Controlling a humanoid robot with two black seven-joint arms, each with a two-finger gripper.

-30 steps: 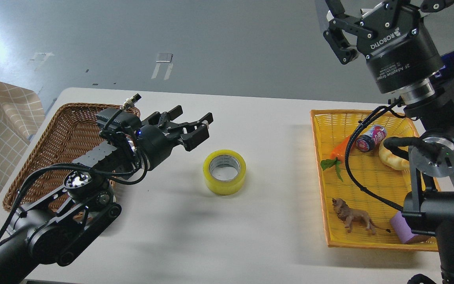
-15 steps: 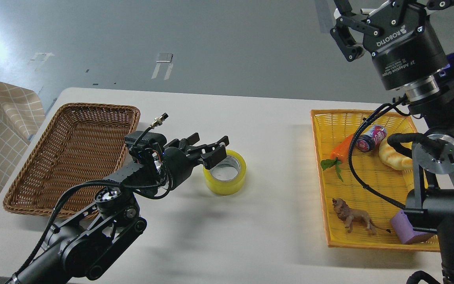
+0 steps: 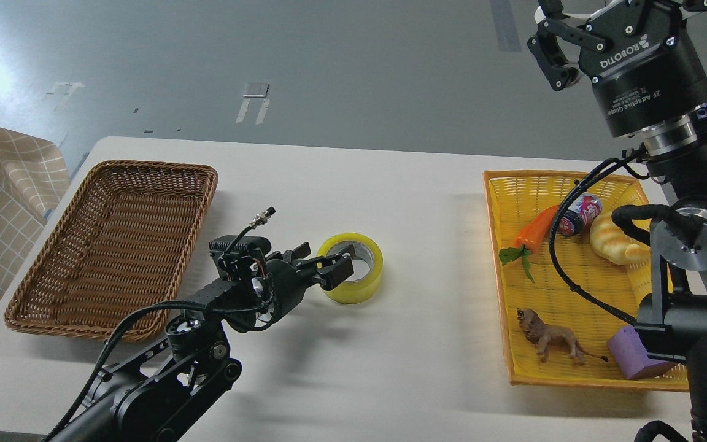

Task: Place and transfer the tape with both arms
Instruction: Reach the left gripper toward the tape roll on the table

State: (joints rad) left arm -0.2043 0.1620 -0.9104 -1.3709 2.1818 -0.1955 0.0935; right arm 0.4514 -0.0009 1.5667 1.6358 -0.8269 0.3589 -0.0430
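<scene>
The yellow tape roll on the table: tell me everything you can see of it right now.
The translucent yellow packing tape roll lies flat on the white table, hole facing up, with a grey-white inner core. It sits between the brown wicker basket and the yellow tray. The left gripper is at its left rim, fingers straddling the wall; contact is unclear.

One tape (image 3: 353,267), two baskets (image 3: 40,301) (image 3: 501,202), two arms (image 3: 163,380) (image 3: 697,258).

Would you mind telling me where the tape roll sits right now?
In the head view, the tape lies flat mid-table, between the brown basket and yellow basket, with the left gripper at its left rim.
</scene>
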